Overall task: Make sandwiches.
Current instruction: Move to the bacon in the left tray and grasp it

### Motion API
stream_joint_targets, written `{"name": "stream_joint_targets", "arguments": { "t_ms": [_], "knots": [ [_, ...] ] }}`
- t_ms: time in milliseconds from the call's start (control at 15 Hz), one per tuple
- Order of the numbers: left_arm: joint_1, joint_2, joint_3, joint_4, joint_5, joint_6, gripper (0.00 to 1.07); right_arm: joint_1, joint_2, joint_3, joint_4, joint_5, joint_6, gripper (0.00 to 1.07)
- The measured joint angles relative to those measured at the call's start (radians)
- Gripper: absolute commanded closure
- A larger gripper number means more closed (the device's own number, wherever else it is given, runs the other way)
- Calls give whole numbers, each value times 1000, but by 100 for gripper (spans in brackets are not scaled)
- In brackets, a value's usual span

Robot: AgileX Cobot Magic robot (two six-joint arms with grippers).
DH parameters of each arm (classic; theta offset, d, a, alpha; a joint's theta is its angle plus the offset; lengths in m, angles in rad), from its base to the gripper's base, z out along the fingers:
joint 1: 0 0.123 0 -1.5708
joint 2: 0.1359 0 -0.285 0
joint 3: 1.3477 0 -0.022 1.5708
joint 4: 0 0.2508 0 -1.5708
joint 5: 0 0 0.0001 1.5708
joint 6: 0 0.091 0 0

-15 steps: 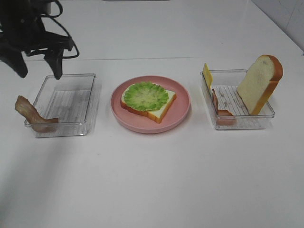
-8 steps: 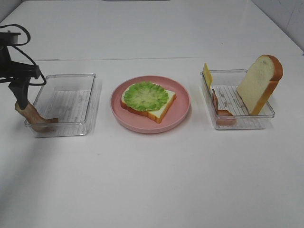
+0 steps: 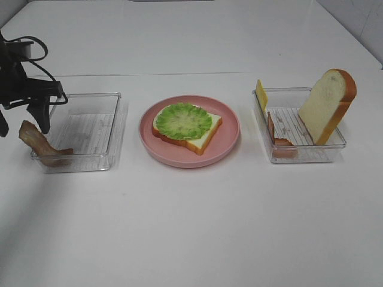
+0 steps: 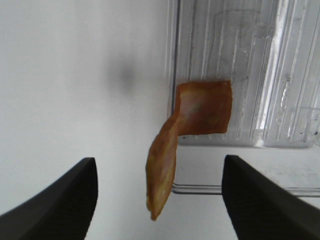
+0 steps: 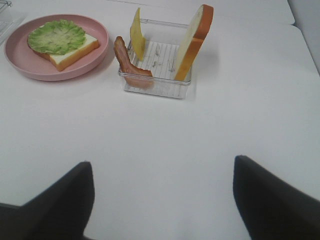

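A white bread slice (image 3: 200,139) topped with a green lettuce leaf (image 3: 182,121) lies on the pink plate (image 3: 224,146). A brown bacon strip (image 3: 37,143) hangs over the left corner of the left clear tray (image 3: 90,128). My left gripper (image 3: 23,124) is open just above that strip, one finger on each side; in the left wrist view the bacon (image 4: 192,117) lies ahead of the open gripper (image 4: 160,200). The right tray (image 3: 299,152) holds an upright bread slice (image 3: 328,104), a cheese slice (image 3: 261,94) and a second bacon strip (image 3: 278,136). My right gripper (image 5: 162,200) is open and empty, well short of that tray (image 5: 155,85).
The left tray (image 4: 240,60) holds nothing but the bacon end. In the right wrist view the plate (image 5: 92,55), the cheese (image 5: 136,34), the bacon (image 5: 127,64) and the upright bread (image 5: 195,40) show. White tabletop lies in front of the trays.
My left gripper has come down from above the left tray's far edge to the bacon strip at its left corner and now stands open around it. The bacon has not moved.
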Motion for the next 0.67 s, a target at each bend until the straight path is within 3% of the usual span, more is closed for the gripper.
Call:
{"name": "stream_joint_targets", "arguments": {
  "t_ms": [133,200,267,333,400,533,667],
  "knots": [
    [0,18,0,0,-2,0,43,0,0,0,0,0,0,35],
    [0,21,0,0,-7,0,49,0,0,0,0,0,0,35],
    [0,22,0,0,-20,0,58,0,0,0,0,0,0,35],
    [0,24,0,0,-29,0,76,0,0,0,0,0,0,35],
    [0,24,0,0,-29,0,76,0,0,0,0,0,0,35],
    [0,25,0,0,-32,0,95,0,0,0,0,0,0,35],
    [0,25,0,0,-32,-3,107,0,0,0,0,0,0,35]
  ]
}}
